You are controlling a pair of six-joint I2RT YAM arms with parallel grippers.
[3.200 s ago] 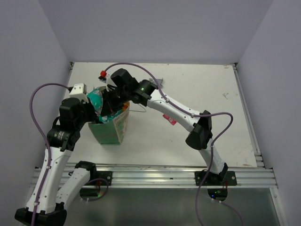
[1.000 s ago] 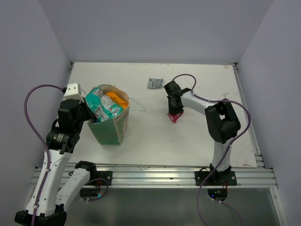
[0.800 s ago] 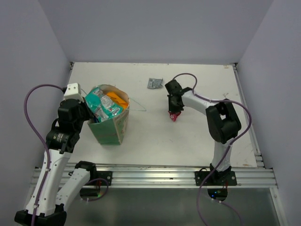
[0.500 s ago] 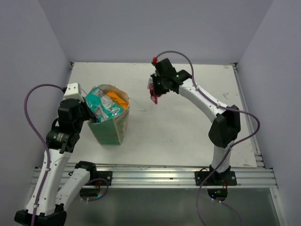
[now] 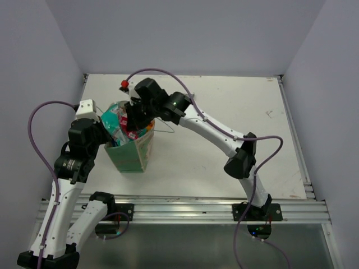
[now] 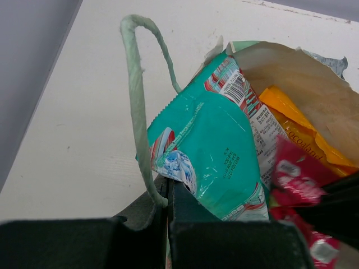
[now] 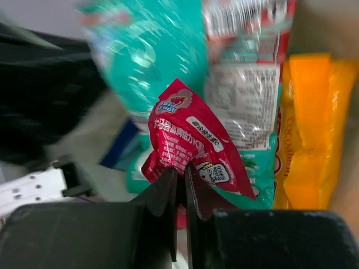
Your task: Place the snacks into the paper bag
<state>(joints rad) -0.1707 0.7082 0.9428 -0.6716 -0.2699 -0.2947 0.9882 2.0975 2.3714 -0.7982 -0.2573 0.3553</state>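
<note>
The paper bag [image 5: 134, 154] stands upright at the left of the table, its mouth open. Inside it lie a teal packet [image 6: 216, 145], an orange packet [image 6: 300, 131] and others. My left gripper [image 6: 168, 193] is shut on the bag's left rim, where the string handle [image 6: 133, 84] is fixed, and it shows in the top view [image 5: 105, 131]. My right gripper [image 7: 180, 171] is shut on a red packet [image 7: 188, 137] and holds it over the bag's mouth, above the teal packet [image 7: 146, 56] and the orange packet [image 7: 308, 140]. The red packet also shows in the top view [image 5: 133, 133] and the left wrist view [image 6: 294, 179].
The right arm [image 5: 207, 126] stretches across the middle of the table toward the bag. A purple cable [image 5: 162, 75] loops above it. The left wall stands close to the bag. The table's far edge runs behind the bag.
My right gripper lifted the red packet off the table at the middle right and carried it left to above the bag's mouth. The left arm and the bag have stayed put.
</note>
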